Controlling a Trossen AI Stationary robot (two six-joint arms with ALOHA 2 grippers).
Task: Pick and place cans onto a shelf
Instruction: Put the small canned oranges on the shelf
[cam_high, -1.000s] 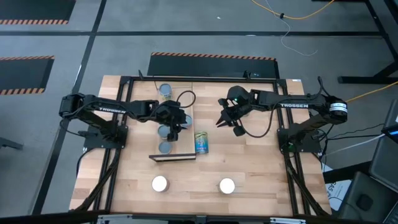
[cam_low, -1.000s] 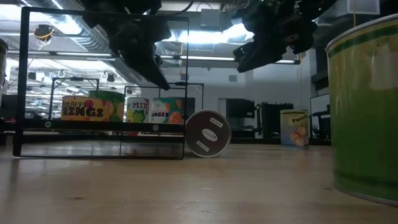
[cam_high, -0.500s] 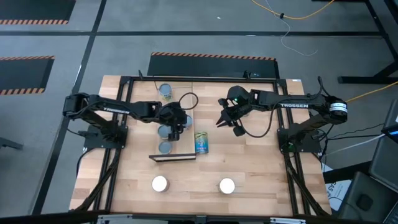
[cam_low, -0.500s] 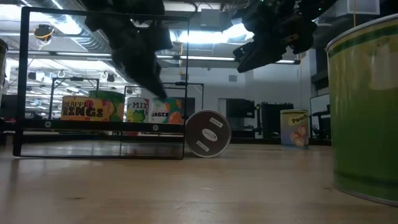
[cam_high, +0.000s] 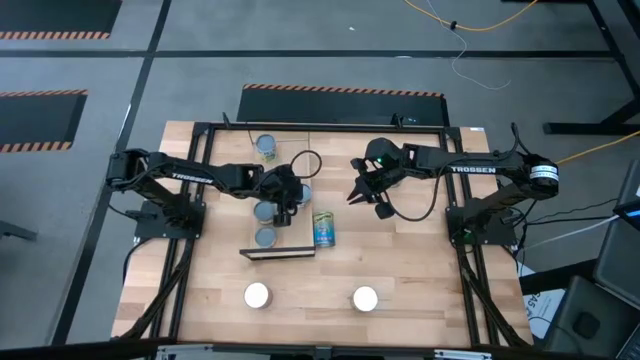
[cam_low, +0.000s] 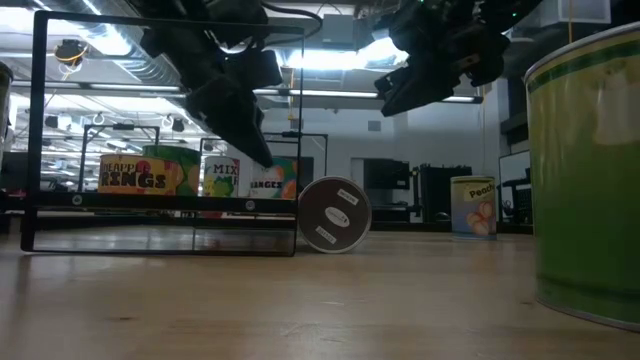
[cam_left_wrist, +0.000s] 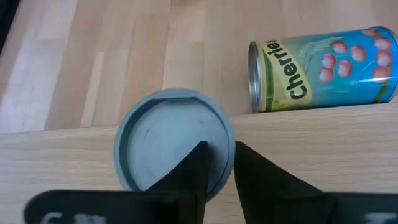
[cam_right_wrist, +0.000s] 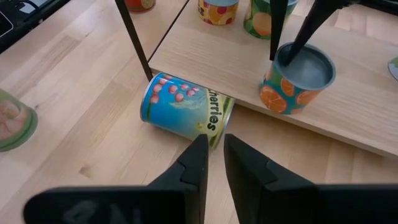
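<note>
Grey-topped can (cam_left_wrist: 173, 142) (label hidden) under left gripper (cam_left_wrist: 216, 163).

we see even, bright overhead light on the worktop (cam_high: 400, 270) with soft shadows; ceiling strip lights (cam_low: 330, 95) glare at table height, silhouetting both arms, and the nearest green can (cam_low: 590, 170) looks blurred.

The high view looks straight down on the whole table (cam_high: 400, 270). The low view sits at tabletop level, facing the room behind. Both wrist views look down from close by and share the fallen cherries can (cam_left_wrist: 323, 68) beside the shelf (cam_right_wrist: 348, 112).
</note>
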